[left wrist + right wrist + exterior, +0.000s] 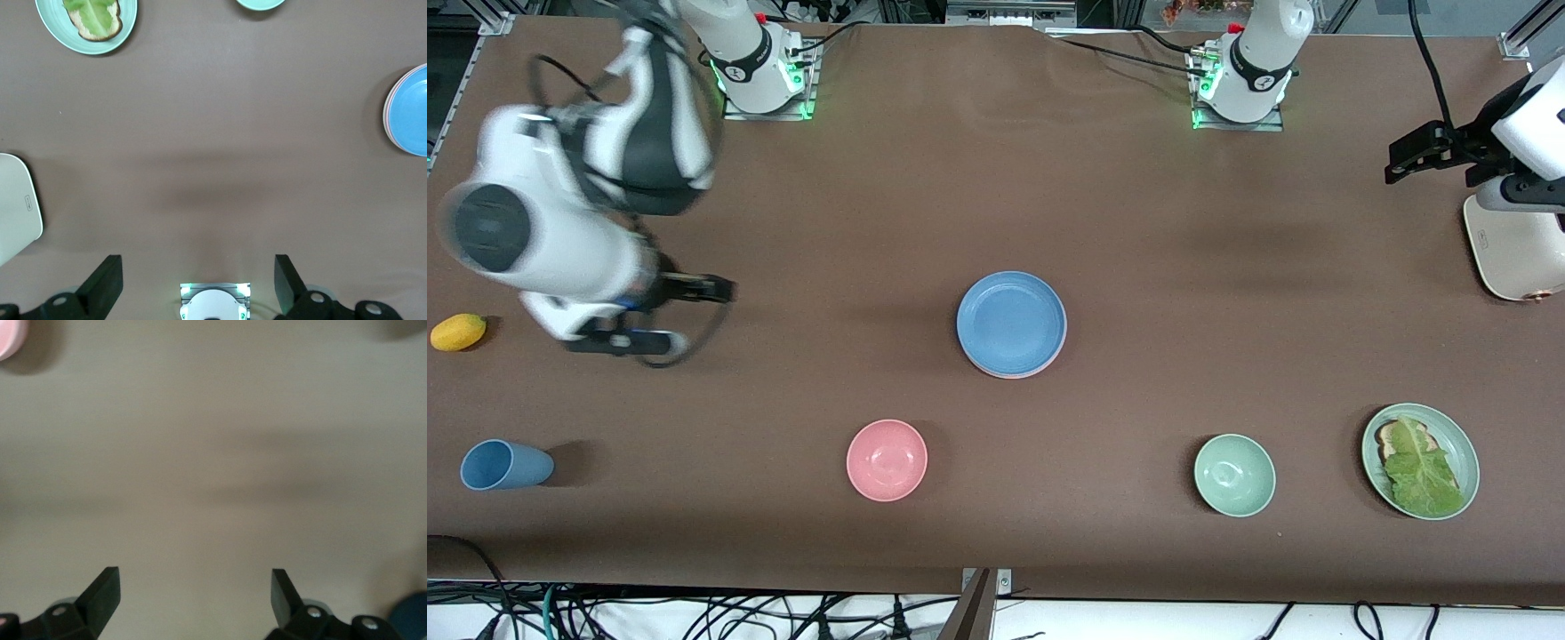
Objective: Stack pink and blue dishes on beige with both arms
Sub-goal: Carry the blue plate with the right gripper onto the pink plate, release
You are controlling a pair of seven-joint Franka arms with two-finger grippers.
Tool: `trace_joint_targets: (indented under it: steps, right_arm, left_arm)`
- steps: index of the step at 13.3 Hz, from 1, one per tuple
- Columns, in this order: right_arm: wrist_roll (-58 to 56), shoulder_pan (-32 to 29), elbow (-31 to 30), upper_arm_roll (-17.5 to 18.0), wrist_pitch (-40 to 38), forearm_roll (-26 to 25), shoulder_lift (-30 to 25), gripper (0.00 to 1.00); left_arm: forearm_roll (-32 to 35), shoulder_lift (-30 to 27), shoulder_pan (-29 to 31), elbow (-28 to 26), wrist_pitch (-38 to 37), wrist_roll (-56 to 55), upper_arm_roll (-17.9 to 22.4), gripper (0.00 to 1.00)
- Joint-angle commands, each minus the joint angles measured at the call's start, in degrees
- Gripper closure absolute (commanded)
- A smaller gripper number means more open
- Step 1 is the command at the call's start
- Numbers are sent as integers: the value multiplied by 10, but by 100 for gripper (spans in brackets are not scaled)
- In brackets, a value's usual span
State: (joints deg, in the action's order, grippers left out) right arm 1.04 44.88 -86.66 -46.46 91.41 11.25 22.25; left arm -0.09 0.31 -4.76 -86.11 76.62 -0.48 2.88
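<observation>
With blue plate topping the stack, pink rim beneath, beige hidden: stacking judged done, left gripper and right gripper both agape, empty, over bare table; next, only parking.

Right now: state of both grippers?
Left gripper: open, empty, over bare table at the left arm's end.
Right gripper: open, empty, over bare table toward the right arm's end.

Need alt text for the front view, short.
A blue plate tops a stack at the middle of a brown table, a pink rim showing under it. Both hands are open and empty: the right hand near a yellow fruit, the left hand near a cream appliance.
</observation>
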Motion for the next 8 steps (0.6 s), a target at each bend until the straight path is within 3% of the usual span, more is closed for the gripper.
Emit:
trace_joint_targets:
  steps: [1, 3, 4, 5, 7, 8]
  right_arm:
    - [-5, 5, 81, -34, -98, -11, -2, 0]
    - [-43, -15, 97, -68, -130, 8, -12, 0]
    - [-66, -47, 97, -59, -134, 33, -23, 0]
    - [-68, -94, 98, -27, -135, 44, -33, 0]
    - [-66, -228, 110, 94, -136, 37, -71, 0]
    - [-66, -286, 106, 169, -144, 1, -95, 0]
  left_arm:
    - [6, 7, 0, 17, -6, 7, -2, 0]
    - [4, 7, 3, 17, -6, 29, -2, 0]
    - [4, 7, 3, 17, -6, 28, -2, 0]
    - [3, 7, 4, 17, -6, 24, -1, 0]
    - [3, 18, 4, 17, -6, 28, 0, 0]
    - [2, 21, 4, 17, -5, 30, 1, 0]
